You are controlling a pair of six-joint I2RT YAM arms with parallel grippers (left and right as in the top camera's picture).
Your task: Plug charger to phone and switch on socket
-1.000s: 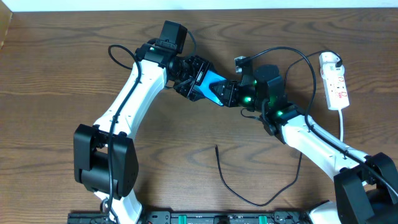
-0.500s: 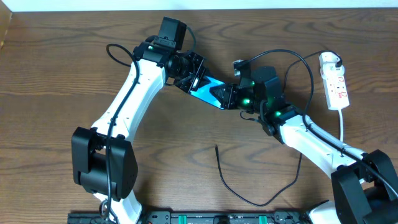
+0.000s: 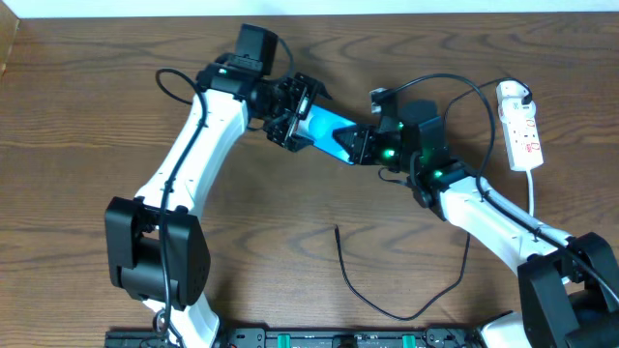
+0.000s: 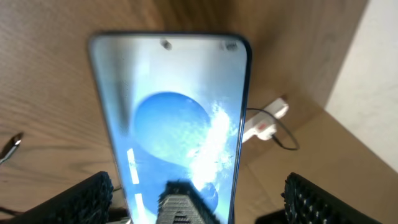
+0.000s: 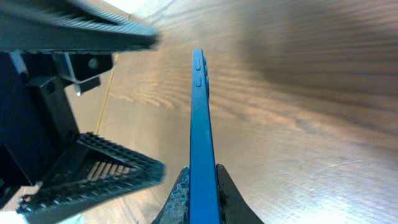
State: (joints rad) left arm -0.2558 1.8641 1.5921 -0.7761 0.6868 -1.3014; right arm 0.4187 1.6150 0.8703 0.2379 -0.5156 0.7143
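The phone (image 3: pixel 329 129), with a bright blue screen, is held above the table between my two grippers. My right gripper (image 5: pixel 200 190) is shut on its lower end, pinching front and back; the phone's thin blue edge (image 5: pixel 198 118) runs away from it. My left gripper (image 4: pixel 199 202) is open, its fingers spread wide on either side of the phone's other end (image 4: pixel 174 118) without touching it. In the overhead view the left gripper (image 3: pixel 298 114) is up-left of the phone and the right gripper (image 3: pixel 363 145) down-right. The charger (image 3: pixel 353 280) lies loose on the table, its plug tip at the centre. The socket (image 3: pixel 523 130) lies at the far right.
The charger cable loops from the table's front up behind my right arm to a white plug in the socket's top end (image 3: pixel 514 94). The socket also shows in the left wrist view (image 4: pixel 264 124). A white cord (image 3: pixel 533 193) leaves the socket toward the front.
My left arm has shifted up and left, and the phone's upper end has risen with it. The right gripper stays shut on the phone. The cable has not moved.
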